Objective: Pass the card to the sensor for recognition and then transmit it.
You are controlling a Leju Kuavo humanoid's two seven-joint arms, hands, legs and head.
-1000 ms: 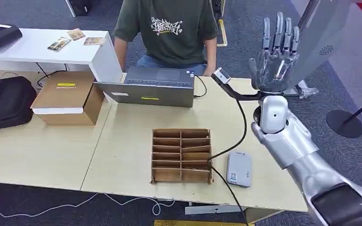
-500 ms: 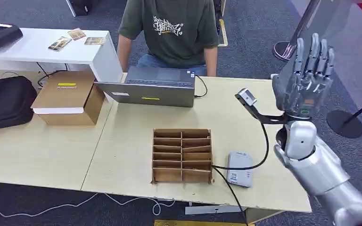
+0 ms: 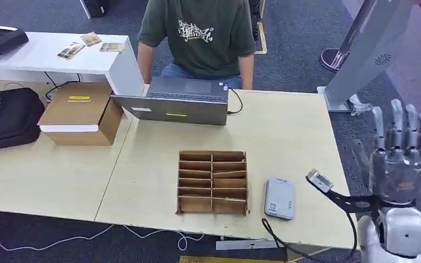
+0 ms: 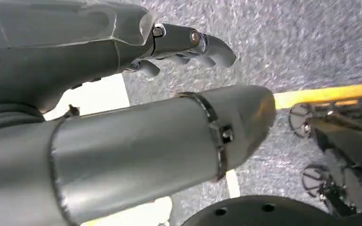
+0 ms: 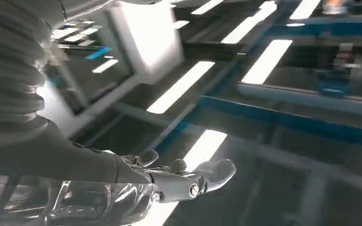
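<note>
**A:** The right hand (image 3: 400, 159)?

**B:** Lower right of the frame, raised beyond the edge of the table (image 3: 159, 181). Its fingers are straight and spread, and it holds nothing.

**A:** And the left hand (image 4: 188, 42)?

**B:** Over grey carpet in its wrist view, fingers loosely extended, nothing in them.

**A:** What's on the table?

**B:** A laptop (image 3: 175, 101) at upper centre, a wooden slotted tray (image 3: 212, 182) in the middle, and the grey card reader (image 3: 279, 198) just right of it.

**A:** The cards?

**B:** The cards (image 3: 69, 51) lie on the white desk (image 3: 33, 63), upper left, well apart from the reader.
</note>
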